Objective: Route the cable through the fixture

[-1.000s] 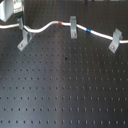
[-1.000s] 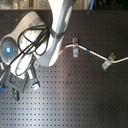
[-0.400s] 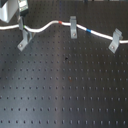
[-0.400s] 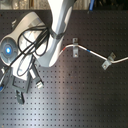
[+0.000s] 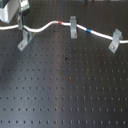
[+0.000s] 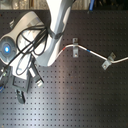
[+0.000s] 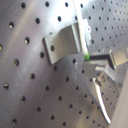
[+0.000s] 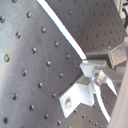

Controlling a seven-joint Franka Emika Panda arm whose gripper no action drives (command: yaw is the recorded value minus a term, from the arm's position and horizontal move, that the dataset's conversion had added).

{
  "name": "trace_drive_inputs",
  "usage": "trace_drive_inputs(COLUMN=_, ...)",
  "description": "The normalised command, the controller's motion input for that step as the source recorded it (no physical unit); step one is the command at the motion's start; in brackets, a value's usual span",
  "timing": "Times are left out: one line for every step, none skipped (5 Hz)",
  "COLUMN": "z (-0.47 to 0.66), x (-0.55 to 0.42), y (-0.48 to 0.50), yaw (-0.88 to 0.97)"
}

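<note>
The white cable (image 5: 47,25) runs from the first exterior view's left edge to its right, with a red band (image 5: 61,22) and a blue band (image 5: 89,31). It passes the middle fixture (image 5: 73,27) and the right fixture (image 5: 115,40). My gripper (image 5: 21,24) sits just above the left fixture (image 5: 23,41) and appears shut on the cable there. In the first wrist view the cable (image 7: 80,22) lies over this fixture (image 7: 65,42) and runs on past the fingertips. In the second wrist view the cable (image 8: 60,30) runs beside the fixture (image 8: 80,95).
Everything stands on a black perforated board (image 5: 65,85). In the second exterior view the arm's white body (image 6: 30,45) and its black hoses cover the left side. The middle fixture (image 6: 74,48) and right fixture (image 6: 107,61) show there with the cable (image 6: 92,54).
Almost nothing has moved. The gripper stays at the left fixture, and the cable keeps the same curve.
</note>
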Motion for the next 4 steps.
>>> trace_drive_inputs(z=0.23, x=-0.033, y=0.189, yaw=-0.04)
trace_drive_inputs(z=0.27, x=-0.016, y=0.16, yaw=-0.03)
trace_drive_inputs(z=0.33, x=-0.165, y=0.159, yaw=0.0)
trace_drive_inputs(z=0.4, x=-0.32, y=0.122, yaw=0.0)
